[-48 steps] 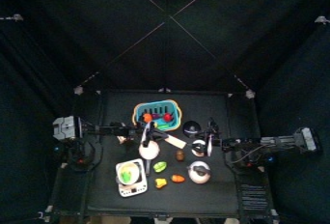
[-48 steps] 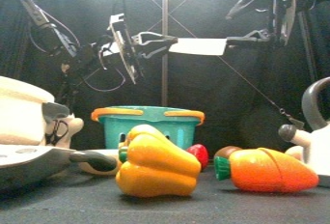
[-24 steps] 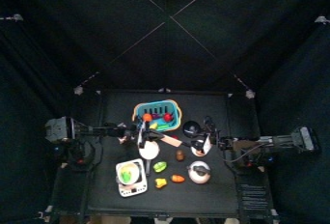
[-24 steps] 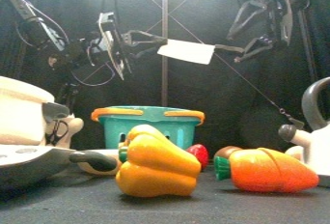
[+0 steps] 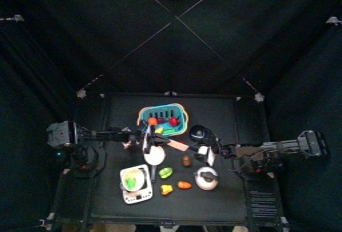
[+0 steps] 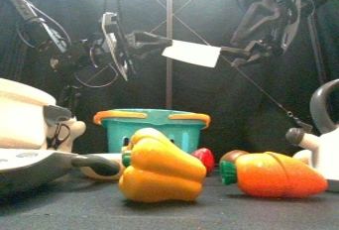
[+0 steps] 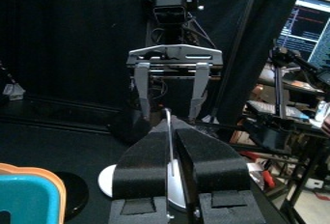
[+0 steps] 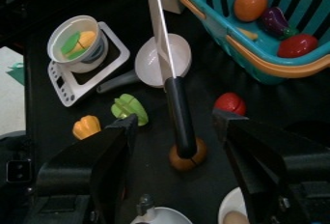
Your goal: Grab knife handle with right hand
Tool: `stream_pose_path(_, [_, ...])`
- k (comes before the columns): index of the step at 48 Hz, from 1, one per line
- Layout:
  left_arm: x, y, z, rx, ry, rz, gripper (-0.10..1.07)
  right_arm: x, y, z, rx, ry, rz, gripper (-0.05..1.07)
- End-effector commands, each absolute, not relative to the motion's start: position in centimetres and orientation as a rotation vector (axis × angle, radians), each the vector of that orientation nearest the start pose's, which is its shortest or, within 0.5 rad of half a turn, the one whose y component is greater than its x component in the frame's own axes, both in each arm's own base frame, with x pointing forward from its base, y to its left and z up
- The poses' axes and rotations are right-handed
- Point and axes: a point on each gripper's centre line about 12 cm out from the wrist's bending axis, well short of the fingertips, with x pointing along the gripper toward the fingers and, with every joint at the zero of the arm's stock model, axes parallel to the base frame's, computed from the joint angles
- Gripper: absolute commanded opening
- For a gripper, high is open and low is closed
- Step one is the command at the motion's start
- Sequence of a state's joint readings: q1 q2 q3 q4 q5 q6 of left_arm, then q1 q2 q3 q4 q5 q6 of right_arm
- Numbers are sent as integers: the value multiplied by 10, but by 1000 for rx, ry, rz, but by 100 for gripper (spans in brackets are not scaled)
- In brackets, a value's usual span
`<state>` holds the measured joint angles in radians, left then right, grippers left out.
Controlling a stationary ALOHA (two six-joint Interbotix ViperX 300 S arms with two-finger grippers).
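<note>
The knife hangs in the air above the table. Its pale blade (image 6: 193, 53) points toward my left gripper (image 6: 133, 44), which is shut on the blade's tip end; in the left wrist view the blade (image 7: 168, 122) stands edge-on between the closed jaws of that gripper (image 7: 168, 149). The dark handle (image 8: 180, 112) runs toward my right gripper (image 8: 175, 119). The right gripper's jaws are open, with one finger (image 8: 123, 124) on each side of the handle and a gap to it on both sides. In the front view the right gripper (image 6: 255, 48) sits at the handle's end.
Below the knife lie a teal basket (image 8: 277, 59) with toy food, a white pan (image 8: 152, 64), a white toy stove with a pot, a green pepper (image 8: 126, 105), a yellow pepper (image 6: 159, 170), a tomato (image 8: 230, 102) and a carrot (image 6: 272, 174). A white kettle (image 6: 326, 125) stands at the right.
The left gripper has carried the knife a little to the left and then held still. The right gripper has closed in on the handle end, jaws still open.
</note>
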<state>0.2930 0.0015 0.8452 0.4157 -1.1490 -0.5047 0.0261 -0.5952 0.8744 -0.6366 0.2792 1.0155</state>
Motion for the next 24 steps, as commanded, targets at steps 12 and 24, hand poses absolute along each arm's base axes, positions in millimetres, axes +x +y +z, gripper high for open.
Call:
stream_pose_path(12, [364,65,240,-233,-269,-118,41,273,-16,276,353,446,-243,44])
stream_pose_path(24, [359,63,236,-239,-252,-123,49,271,-15,267,351,473,-245,35])
